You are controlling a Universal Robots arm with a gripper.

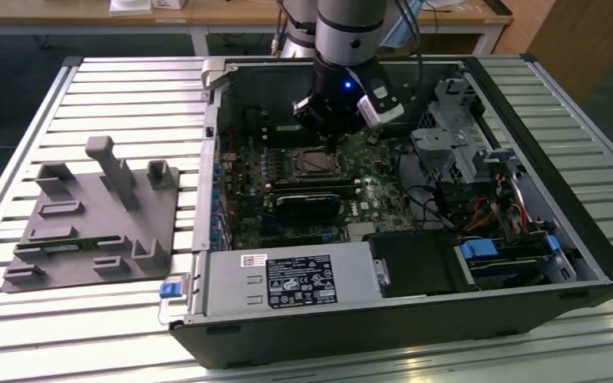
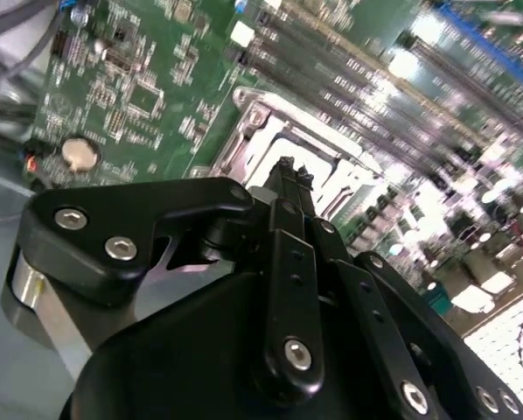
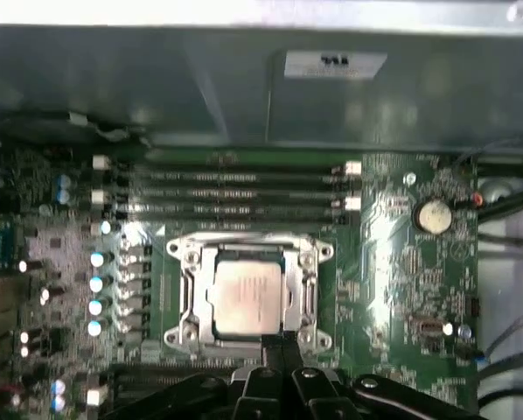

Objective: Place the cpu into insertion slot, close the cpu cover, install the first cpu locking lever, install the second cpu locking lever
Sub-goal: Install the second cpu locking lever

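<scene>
The cpu (image 3: pixel 247 297), a silver-grey square, lies flat in the insertion slot (image 3: pixel 181 325) on the green motherboard. The cpu cover (image 3: pixel 244 248), a silvery frame, lies down around the chip. Whether the locking levers along its sides are latched I cannot tell. My gripper (image 3: pixel 283 348) is shut with nothing in it, its black fingertips together just over the socket's edge. In the second wrist view the gripper (image 2: pixel 288 171) hangs over the socket's metal frame (image 2: pixel 261 114). In the exterior view the gripper (image 1: pixel 334 137) hovers just above the insertion slot (image 1: pixel 312 163) inside the open computer case.
A black card (image 1: pixel 306 199) sits in front of the socket. Long memory slots (image 3: pixel 235 184) and a coin battery (image 3: pixel 434 214) flank it. The drive cage (image 1: pixel 445 152) and cables stand toward the exterior view's right. A grey fixture (image 1: pixel 93 215) rests on the slatted table.
</scene>
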